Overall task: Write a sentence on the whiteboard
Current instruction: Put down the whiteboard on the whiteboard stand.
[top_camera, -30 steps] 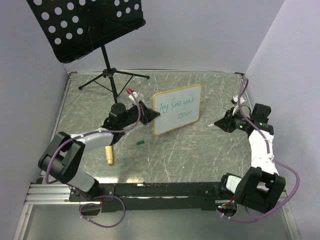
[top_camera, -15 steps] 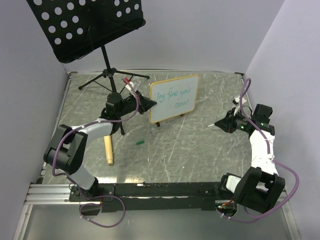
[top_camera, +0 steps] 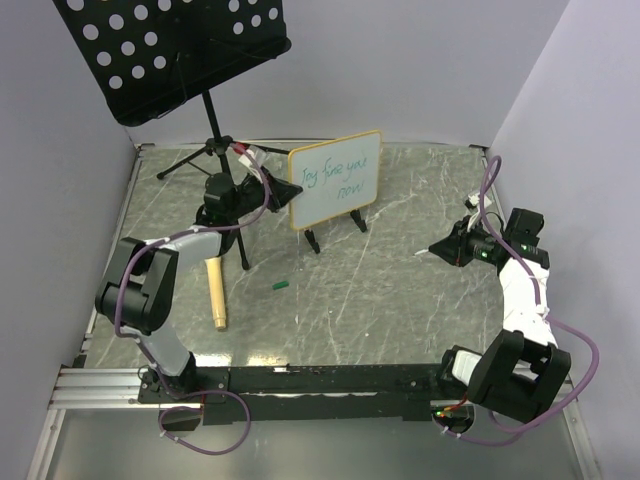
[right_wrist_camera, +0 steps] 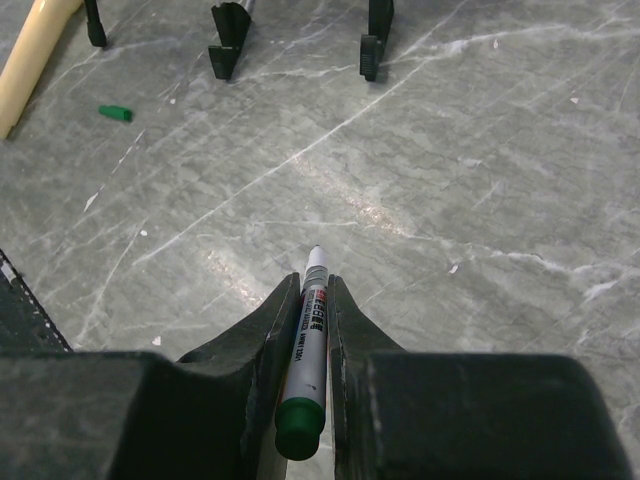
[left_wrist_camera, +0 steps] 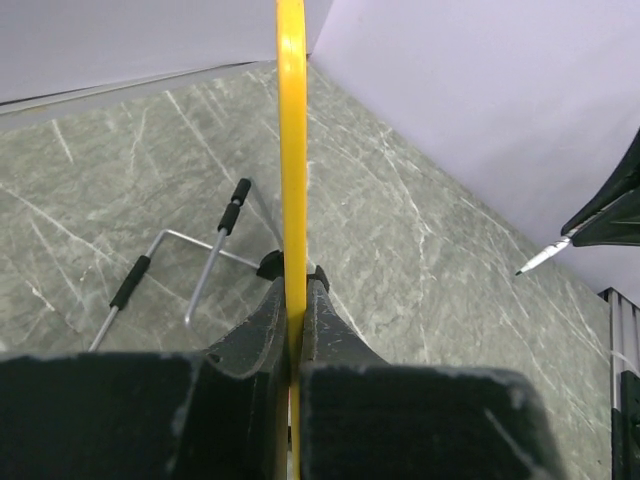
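Note:
The whiteboard [top_camera: 335, 180], white with a tan frame and green handwriting, is held upright in the air at the back centre, its face towards the camera. Two short black legs [top_camera: 312, 240] show under it. My left gripper [top_camera: 281, 192] is shut on the board's left frame edge. In the left wrist view the frame [left_wrist_camera: 291, 150] runs edge-on between the closed jaws of the left gripper [left_wrist_camera: 291, 285]. My right gripper [top_camera: 440, 247] hovers at the right, apart from the board, shut on a green-ended marker [right_wrist_camera: 312, 330]. The marker's bare tip sticks out past the right gripper [right_wrist_camera: 313, 285].
A black perforated music stand [top_camera: 170, 50] rises at the back left, its tripod legs [top_camera: 230, 160] just behind my left arm. A green marker cap [top_camera: 281, 286] and a wooden cylinder [top_camera: 216, 295] lie on the grey table. Side walls close in left and right.
My left gripper has carried the whiteboard back and to the left, towards the music stand, and tilted it more upright. The right arm has not moved.

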You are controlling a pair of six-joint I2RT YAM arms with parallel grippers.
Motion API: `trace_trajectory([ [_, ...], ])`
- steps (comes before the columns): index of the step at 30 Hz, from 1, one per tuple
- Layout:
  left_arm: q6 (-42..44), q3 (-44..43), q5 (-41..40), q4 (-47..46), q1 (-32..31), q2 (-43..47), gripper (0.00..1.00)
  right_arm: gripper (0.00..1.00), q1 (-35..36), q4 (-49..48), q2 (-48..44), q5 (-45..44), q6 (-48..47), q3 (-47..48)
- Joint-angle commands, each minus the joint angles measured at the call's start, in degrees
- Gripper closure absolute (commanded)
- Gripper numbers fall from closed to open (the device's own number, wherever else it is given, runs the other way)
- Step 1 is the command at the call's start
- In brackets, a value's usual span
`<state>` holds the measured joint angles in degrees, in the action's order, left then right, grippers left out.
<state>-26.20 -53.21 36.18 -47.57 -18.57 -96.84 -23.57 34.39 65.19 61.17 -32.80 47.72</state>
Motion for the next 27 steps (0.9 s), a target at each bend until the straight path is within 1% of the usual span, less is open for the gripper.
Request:
trace_trajectory([
  [1, -0.26, -0.23, 1.26, -11.22, 0.81, 0.42, 0.99, 1.0, -0.42, -0.03, 0.29, 2.38, -1.74, 2.37],
  [6, -0.52, 5.91, 1.34, -16.32, 1.34, 0.42, 0.99, 1.0, -0.42, 0.15, 0.64, 2.55, -1.75, 2.37],
  [7, -0.7, 7.06, 1.52, -20.24, 1.43, 0.33, 0.99, 1.0, -0.42, 0.15, 0.73, 2.55, -1.83, 2.46],
  [9, -0.96, 9.69, 1.35, -23.52, 1.43, -0.02, 0.99, 1.0, -0.42, 0.24, 0.73, 2.73, -2.01, 2.46],
  [14, -2.54, 12.51, 1.26, -28.26, 1.52, -1.16, 0.99, 1.0, -0.42, 0.24, 0.73, 2.64, -1.92, 2.37],
  [18, -4.47, 14.1, 3.27, -32.05, 1.52, -2.3, 0.99, 1.0, -0.42, 0.41, 0.9, 2.82, -2.1, 2.46],
  [20, -6.84, 13.92, 4.42, -32.93, 1.87, -3.53, 0.99, 1.0, -0.42, 0.59, 0.99, 2.82, -2.01, 2.46],
  [25, -17.02, 13.92, 4.6, -41.1, 3.01, -6.43, 0.99, 1.0, -0.42, 0.67, 0.9, 2.82, -2.18, 2.46],
  [27, -19.32, 13.84, 4.6, -43.21, 3.45, -7.75, 0.99, 1.0, -0.42, 0.68, 0.82, 2.99, -2.18, 2.46],
])
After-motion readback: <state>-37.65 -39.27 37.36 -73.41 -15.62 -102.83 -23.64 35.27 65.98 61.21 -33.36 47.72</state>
